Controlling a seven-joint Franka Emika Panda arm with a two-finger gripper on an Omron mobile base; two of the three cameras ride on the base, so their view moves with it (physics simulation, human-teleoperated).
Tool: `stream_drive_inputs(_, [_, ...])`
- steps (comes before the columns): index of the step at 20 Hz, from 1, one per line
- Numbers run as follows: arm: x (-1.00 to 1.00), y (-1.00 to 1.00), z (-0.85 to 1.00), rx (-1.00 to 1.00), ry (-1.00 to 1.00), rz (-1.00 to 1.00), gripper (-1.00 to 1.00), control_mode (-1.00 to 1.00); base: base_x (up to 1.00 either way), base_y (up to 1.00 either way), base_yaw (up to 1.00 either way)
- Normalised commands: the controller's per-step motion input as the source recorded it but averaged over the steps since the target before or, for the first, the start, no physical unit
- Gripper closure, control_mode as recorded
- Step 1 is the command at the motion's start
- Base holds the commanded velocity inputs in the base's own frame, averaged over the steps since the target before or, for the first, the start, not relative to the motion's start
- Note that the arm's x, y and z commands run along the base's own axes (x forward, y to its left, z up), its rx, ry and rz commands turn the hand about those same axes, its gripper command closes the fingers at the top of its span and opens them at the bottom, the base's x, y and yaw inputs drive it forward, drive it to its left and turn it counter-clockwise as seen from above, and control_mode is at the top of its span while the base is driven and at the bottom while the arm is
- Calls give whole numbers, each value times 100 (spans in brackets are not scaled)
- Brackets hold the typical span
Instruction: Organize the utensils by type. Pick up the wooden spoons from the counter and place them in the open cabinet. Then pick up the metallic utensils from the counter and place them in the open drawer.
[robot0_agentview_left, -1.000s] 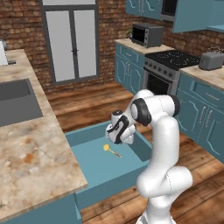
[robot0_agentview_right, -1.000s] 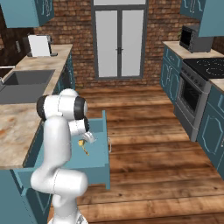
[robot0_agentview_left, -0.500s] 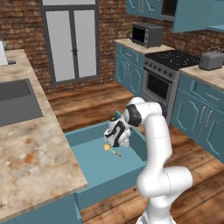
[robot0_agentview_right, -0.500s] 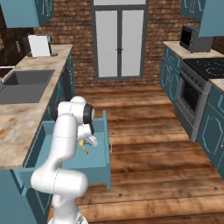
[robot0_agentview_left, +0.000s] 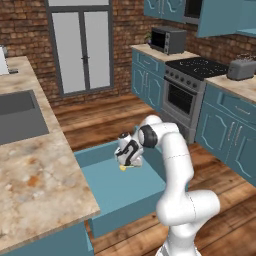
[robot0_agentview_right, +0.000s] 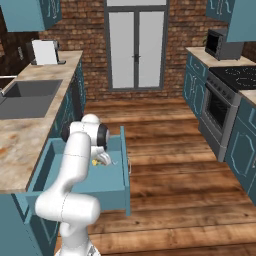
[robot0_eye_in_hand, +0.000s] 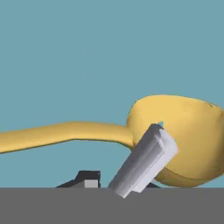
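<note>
The arm bends down into the drawer (robot0_agentview_left: 125, 192), which stands pulled out from under the table (robot0_agentview_left: 35, 175). The end effector (robot0_agentview_left: 127, 161) hangs low over the teal drawer floor, close to the drawer's far side. Right beneath it shows a yellow rounded end (robot0_agentview_left: 123, 168); from the other side the same yellow bit (robot0_agentview_right: 95, 162) lies beside the end effector's pale finger (robot0_agentview_right: 111, 161) on the drawer floor. Up close, the yellow utensil (robot0_eye_in_hand: 175, 135) lies across the teal bottom, handle running left, with a pale grey piece (robot0_eye_in_hand: 144, 161) slanting across its bowl. Whether the end effector is clenched or released I cannot tell
</note>
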Motion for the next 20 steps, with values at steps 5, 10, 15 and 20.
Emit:
stream_drive_inputs(5, [-16,0,20,3,-17,-2,-100,-100,0,0,0])
stream_drive_inputs(10, [-14,0,47,8,-21,-7,-100,-100,0,0,0])
stream_drive_inputs(15, [-85,-26,91,24,-30,-8,-100,-100,0,0,0])
stream_drive_inputs(20, [-100,-51,65,30,-44,-7,-100,-100,0,0,0])
